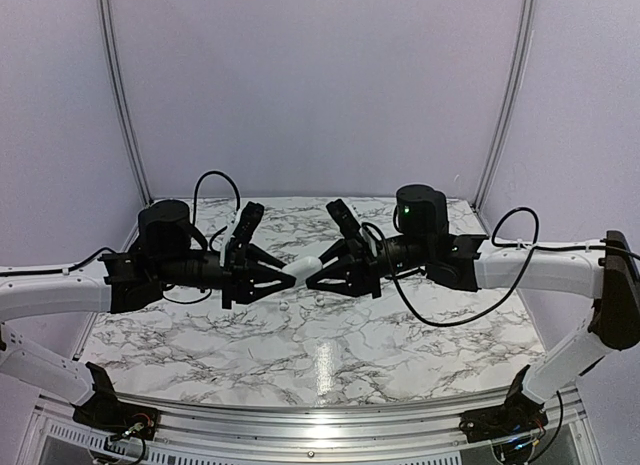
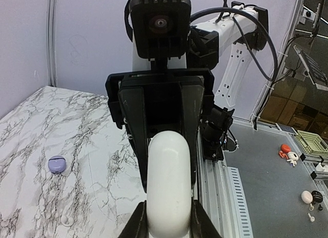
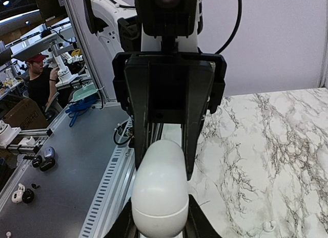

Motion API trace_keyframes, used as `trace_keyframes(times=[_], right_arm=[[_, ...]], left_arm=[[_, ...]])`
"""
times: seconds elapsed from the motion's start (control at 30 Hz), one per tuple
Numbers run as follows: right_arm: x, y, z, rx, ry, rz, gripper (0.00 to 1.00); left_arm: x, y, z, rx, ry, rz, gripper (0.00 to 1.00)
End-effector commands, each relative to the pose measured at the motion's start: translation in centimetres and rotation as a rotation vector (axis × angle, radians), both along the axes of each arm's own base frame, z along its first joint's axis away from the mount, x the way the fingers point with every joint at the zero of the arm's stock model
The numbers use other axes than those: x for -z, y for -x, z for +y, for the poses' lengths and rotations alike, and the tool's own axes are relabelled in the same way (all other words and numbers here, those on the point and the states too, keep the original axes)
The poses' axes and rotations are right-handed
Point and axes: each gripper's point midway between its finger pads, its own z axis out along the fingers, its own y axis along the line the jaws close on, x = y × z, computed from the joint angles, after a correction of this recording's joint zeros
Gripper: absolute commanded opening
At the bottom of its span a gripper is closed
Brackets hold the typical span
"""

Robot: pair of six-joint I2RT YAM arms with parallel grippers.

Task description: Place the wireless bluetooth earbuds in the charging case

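Observation:
A white, pill-shaped charging case [image 1: 302,266] hangs in the air over the middle of the marble table, lid closed with its seam showing. My left gripper [image 1: 287,274] is shut on one end of it [image 2: 169,187], fingers pressed to both sides. My right gripper [image 1: 316,277] comes from the opposite side and is shut on the other end [image 3: 160,187]. Two tiny whitish earbuds lie on the marble below; the right wrist view shows one of them.
A small lilac rounded piece [image 2: 57,164] sits on the marble table [image 1: 330,345]; I cannot tell if it is a bud or a case. The two arms face each other wrist to wrist. An aluminium rail [image 2: 225,197] runs along the table's edge.

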Motion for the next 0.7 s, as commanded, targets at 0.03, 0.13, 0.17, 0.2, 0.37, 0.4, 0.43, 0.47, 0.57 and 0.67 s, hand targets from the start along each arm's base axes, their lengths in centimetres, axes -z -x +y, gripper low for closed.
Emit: trace_keyframes(times=[0.03, 0.13, 0.17, 0.2, 0.37, 0.4, 0.43, 0.47, 0.57, 0.67], right_arm=[[-2.3, 0.8, 0.4, -0.053, -0.052, -0.022, 0.16], [-2.0, 0.7, 0.4, -0.049, -0.041, -0.021, 0.15], [-1.8, 0.7, 0.4, -0.046, -0.037, -0.021, 0.15], [-1.8, 0.6, 0.4, -0.041, -0.033, -0.023, 0.14], [-1.3, 0.5, 0.5, -0.04, -0.018, -0.029, 0.12], [-1.2, 0.6, 0.5, -0.038, -0.012, -0.025, 0.12], [-1.1, 0.5, 0.5, -0.038, -0.01, -0.04, 0.12], [-1.0, 0.6, 0.6, -0.038, -0.006, -0.046, 0.11], [-0.7, 0.7, 0.5, -0.038, 0.003, -0.056, 0.11], [-0.5, 0.6, 0.5, -0.028, 0.011, -0.064, 0.1]], left_arm=[[-0.5, -0.7, -0.1, -0.023, 0.018, -0.046, 0.28], [-0.8, -0.7, 0.0, -0.027, 0.025, -0.047, 0.41], [-0.9, -0.7, 0.0, -0.028, 0.027, -0.048, 0.44], [-1.0, -0.6, 0.0, -0.028, 0.029, -0.045, 0.45], [-1.5, -0.9, 0.1, -0.044, 0.037, -0.045, 0.46], [-1.4, -0.9, 0.0, -0.046, 0.037, -0.042, 0.46], [-1.5, -1.0, 0.1, -0.047, 0.038, -0.038, 0.45], [-1.6, -1.0, 0.0, -0.048, 0.039, -0.036, 0.44], [-1.8, -0.9, 0.1, -0.045, 0.046, -0.033, 0.41], [-2.1, -1.0, 0.2, -0.048, 0.054, -0.03, 0.38]])
